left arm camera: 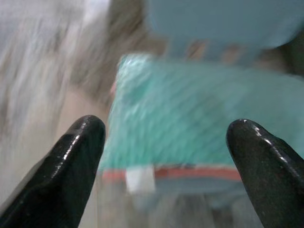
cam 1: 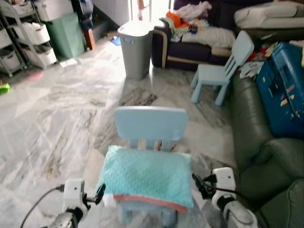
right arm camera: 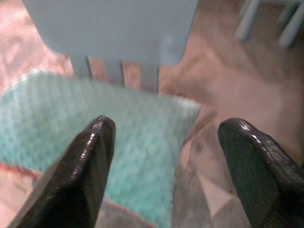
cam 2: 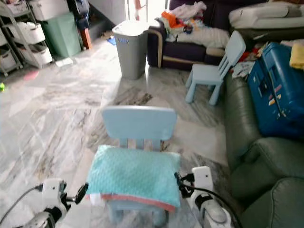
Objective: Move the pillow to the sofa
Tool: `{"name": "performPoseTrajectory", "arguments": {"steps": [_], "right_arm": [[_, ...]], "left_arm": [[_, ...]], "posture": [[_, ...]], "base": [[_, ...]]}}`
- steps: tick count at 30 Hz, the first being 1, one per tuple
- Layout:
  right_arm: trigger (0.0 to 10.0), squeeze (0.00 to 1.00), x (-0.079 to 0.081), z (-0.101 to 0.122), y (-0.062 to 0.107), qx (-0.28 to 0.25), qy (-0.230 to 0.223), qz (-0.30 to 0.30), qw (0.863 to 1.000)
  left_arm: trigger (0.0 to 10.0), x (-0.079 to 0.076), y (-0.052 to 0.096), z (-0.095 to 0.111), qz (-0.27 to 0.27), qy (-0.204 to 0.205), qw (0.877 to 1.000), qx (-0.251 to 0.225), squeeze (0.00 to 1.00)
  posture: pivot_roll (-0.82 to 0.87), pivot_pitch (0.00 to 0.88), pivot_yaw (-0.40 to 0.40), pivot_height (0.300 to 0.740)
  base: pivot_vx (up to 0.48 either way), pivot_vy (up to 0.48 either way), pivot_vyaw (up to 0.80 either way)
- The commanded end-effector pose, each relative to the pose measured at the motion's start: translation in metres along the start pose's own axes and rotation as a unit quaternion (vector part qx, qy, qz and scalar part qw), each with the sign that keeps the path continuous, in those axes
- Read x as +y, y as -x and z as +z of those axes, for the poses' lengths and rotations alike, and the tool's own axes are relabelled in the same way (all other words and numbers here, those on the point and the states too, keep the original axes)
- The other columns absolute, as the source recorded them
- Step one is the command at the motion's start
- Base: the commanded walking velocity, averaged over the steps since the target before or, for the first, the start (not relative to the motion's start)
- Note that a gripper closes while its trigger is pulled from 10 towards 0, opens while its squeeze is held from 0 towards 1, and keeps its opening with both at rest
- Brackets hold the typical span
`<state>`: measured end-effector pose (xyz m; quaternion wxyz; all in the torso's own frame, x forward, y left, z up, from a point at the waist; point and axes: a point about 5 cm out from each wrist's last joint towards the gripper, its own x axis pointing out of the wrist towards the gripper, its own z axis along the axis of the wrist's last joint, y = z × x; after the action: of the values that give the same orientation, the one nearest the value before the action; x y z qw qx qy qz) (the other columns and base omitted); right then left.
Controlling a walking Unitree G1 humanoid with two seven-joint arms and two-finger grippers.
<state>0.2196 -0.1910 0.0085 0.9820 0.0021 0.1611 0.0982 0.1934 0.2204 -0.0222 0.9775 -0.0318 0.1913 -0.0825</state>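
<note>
From the left eye view, the teal pillow [cam 1: 147,176] lies flat on the seat of a small blue chair [cam 1: 151,124] right in front of the robot, its orange-trimmed edge nearest. The left hand [cam 1: 99,194] sits low at the pillow's left corner, the right hand [cam 1: 198,184] at its right edge, both still short of it and, as far as I can tell, not yet touching.

Over to the right eye view: same picture, with the green sofa [cam 2: 266,166] close by on the right, a blue suitcase [cam 2: 278,92] on it further back, and a second little chair [cam 2: 216,69] and a grey bin [cam 2: 130,47] beyond on the marble floor [cam 2: 52,109].

Left wrist view, blurred: the black fingers [left arm camera: 71,166] stand wide apart, released, with the pillow's trimmed edge and white tag between them, a little ahead.

Right wrist view: fingers [right arm camera: 90,161] spread wide too, nothing held; the pillow's right corner lies between and just ahead, chair back above it.

The step looks like the approach to a two-handed pickup. To do it well, I'd say both hands should push further in, pinch the cushion at opposite sides evenly, and lift straight up so the light chair doesn't tip or drag along.
</note>
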Motion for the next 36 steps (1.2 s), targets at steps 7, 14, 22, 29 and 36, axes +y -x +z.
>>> {"name": "performPoseTrajectory", "arguments": {"steps": [7,14,22,29,36], "right_arm": [[10.0,0.00,0.004,0.056,0.027,-0.076,0.010,0.004,0.997],[10.0,0.00,0.002,0.059,0.040,-0.059,0.014,-0.003,0.998],[10.0,0.00,0.003,0.067,0.054,-0.039,0.013,-0.008,0.999],[10.0,0.00,0.005,0.070,0.057,-0.033,0.011,-0.004,0.999],[10.0,0.00,0.009,0.068,0.059,-0.019,0.011,0.007,1.000]], "left_arm": [[10.0,-0.019,0.024,0.054,-0.062,-0.061,0.991,-0.102,0.00],[10.0,-0.027,0.031,0.060,-0.070,-0.063,0.990,-0.101,0.00],[10.0,-0.033,0.040,0.063,-0.072,-0.056,0.993,-0.080,0.00],[10.0,-0.030,0.043,0.059,-0.070,-0.054,0.994,-0.063,0.00],[10.0,-0.026,0.043,0.053,-0.064,-0.046,0.996,-0.046,0.00]], "posture": [[0.01,0.109,-0.006,0.740],[0.00,0.126,-0.007,0.740],[0.00,0.132,-0.012,0.740],[0.00,0.165,-0.019,0.740],[0.00,0.172,-0.022,0.740]], "base": [[0.000,0.000,0.00],[0.000,0.000,0.00],[0.000,0.000,0.00],[0.000,0.000,0.00],[0.000,0.000,0.00]]}}
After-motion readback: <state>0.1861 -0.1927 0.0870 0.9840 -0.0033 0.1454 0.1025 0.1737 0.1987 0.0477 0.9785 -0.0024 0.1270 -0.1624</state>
